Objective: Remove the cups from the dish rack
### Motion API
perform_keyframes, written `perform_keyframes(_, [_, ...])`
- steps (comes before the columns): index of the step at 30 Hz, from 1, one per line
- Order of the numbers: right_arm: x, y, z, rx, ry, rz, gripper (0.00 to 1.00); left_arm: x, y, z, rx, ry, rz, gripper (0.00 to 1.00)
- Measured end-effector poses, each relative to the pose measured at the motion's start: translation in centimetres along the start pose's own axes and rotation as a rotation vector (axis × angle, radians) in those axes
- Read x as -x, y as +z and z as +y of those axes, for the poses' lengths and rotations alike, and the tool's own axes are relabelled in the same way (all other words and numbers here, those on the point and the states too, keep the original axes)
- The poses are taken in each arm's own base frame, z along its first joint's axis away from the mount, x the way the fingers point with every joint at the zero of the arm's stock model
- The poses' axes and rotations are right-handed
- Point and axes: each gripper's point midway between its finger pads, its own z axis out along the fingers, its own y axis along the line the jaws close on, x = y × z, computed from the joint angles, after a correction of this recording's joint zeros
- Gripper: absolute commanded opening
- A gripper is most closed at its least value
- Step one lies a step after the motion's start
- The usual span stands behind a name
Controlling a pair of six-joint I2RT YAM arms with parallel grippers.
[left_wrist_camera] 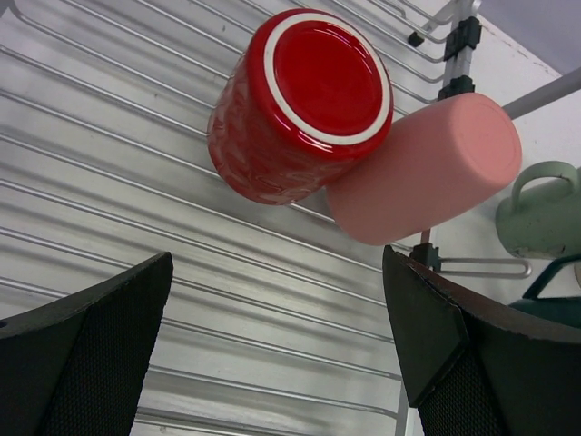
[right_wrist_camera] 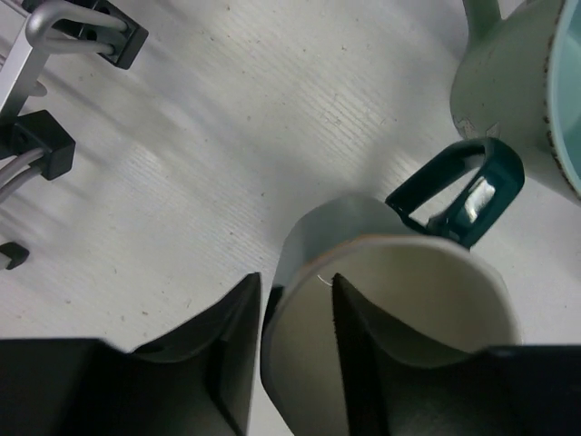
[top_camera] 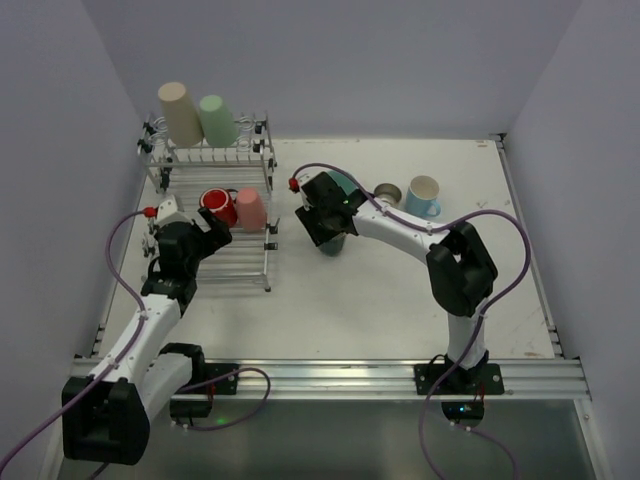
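- The red cup (left_wrist_camera: 300, 104) lies on the lower bars of the dish rack (left_wrist_camera: 136, 182), tipped so that its white-ringed base faces the left wrist camera and its long axis points roughly back toward that hand
- The pink cup (left_wrist_camera: 422, 168) leans against the red cup's right side, touching it, near the rack's right edge
- The left gripper (left_wrist_camera: 277, 263) hangs over the lower bars with its fingers wide apart and nothing between them; the red cup is straight ahead, clear of both fingers and about centred on the gap
- The left arm is the nearer one, so the reach is probably its job: forward along the cup's axis, closing across the round wall. The touching pink cup may get nudged
- On the raised back tier, a beige cup (top_camera: 180, 113) and a mint green cup (top_camera: 213, 119) stand mouth down
- The right gripper (right_wrist_camera: 295, 300) is opening around the wall of the dark green mug (right_wrist_camera: 390, 272), one finger inside the rim and one outside, just right of the rack; whether the mug rests on the table (top_camera: 400, 290) is not clear
- Farther right, the small grey-brown cup (top_camera: 387, 192) and the light blue mug (top_camera: 425, 197) stand upright on the table
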Motion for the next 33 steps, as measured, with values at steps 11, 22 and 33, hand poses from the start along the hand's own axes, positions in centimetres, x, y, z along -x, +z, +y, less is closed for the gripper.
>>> perform_keyframes(11, [1.6,-3.0,-0.1,0.009,0.019,-0.096,0.88,0.7,-0.8,-4.9,-0.157,0.075,-0.021,0.98])
perform_keyframes(22, [4.4,-12.6,0.2,0.091,0.115,-0.367,0.88,5.0,0.2,-10.8,-0.271,0.193,-0.068,1.0])
perform_keyframes(33, [2.7,-18.0,0.3,0.171,0.193,-0.585,0.83,2.1,4.2,-11.1,-0.266,0.301,0.03,0.99])
